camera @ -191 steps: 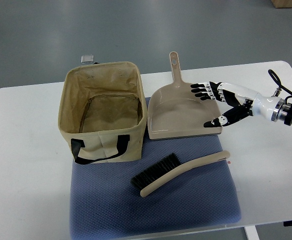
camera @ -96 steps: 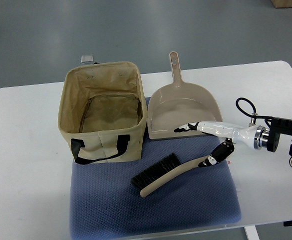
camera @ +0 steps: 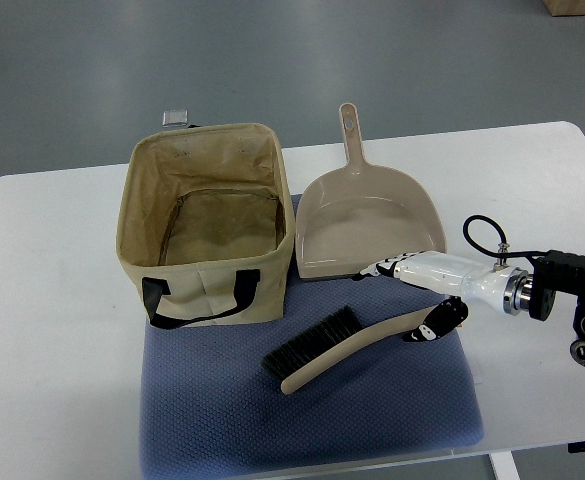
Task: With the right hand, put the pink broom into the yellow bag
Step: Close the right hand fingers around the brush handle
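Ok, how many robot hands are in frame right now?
1. The right hand reaches in from the right edge, over the broom handle's end on the blue mat. The left hand is out of view.

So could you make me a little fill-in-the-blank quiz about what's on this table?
1. The broom lies on a blue ____.
2. The bag has ____ handles.
3. The dustpan lies to the ____ of the bag in the picture.
4. The right hand is at the broom's ____ end.

Missing words: mat; black; right; handle
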